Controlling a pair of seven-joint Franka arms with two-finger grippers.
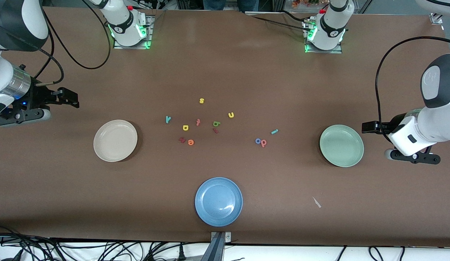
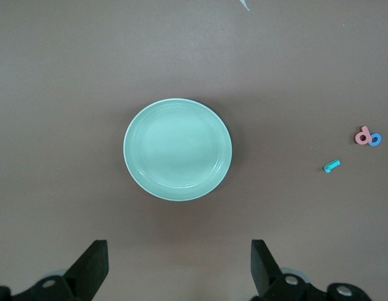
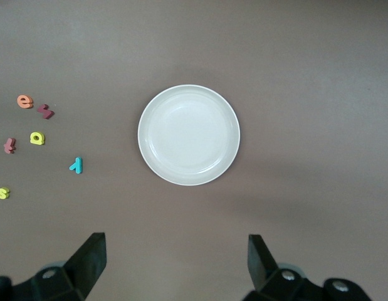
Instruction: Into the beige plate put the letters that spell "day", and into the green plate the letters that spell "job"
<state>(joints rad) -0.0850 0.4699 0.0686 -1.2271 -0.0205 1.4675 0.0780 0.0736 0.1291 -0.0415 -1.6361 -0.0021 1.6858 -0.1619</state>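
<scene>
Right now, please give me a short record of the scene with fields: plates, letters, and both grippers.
beige plate: holds nothing, toward the right arm's end of the table
green plate: holds nothing, toward the left arm's end
blue plate: holds nothing, nearest the front camera
teal y, yellow letter, green letter: on the table between the plates
teal j, blue o, pink letter: on the table, closer to the green plate
left gripper: open, waits beside the green plate
right gripper: open, waits beside the beige plate
</scene>
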